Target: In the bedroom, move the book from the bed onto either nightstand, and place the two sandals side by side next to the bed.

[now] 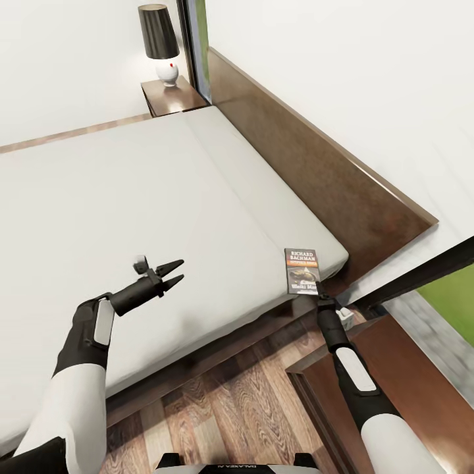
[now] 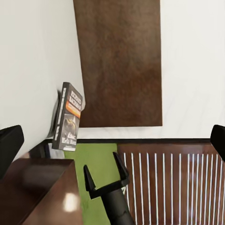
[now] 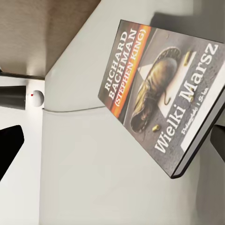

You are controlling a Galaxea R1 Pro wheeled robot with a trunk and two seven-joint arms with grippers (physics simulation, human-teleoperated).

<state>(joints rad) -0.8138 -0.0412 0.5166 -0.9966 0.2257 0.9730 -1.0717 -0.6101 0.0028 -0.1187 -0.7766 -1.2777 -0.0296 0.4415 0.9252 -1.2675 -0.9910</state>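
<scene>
Book (image 1: 302,270) lies at bed (image 1: 131,210) corner. Right hand (image 1: 318,294) is open near its near edge, not gripping it. Left hand (image 1: 172,274) open, idle. We pinch it firmly, then carry to nightstand (image 1: 395,388).

Left hand (image 1: 172,274) open, right hand (image 1: 320,297) extended.

This is a bedroom in a home. A wide bed (image 1: 164,217) with a pale mattress and dark wooden headboard (image 1: 316,171) stands against a white wall, and a black-shaded lamp (image 1: 160,43) sits on a nightstand (image 1: 174,97) over wood-plank flooring (image 1: 230,408).
</scene>
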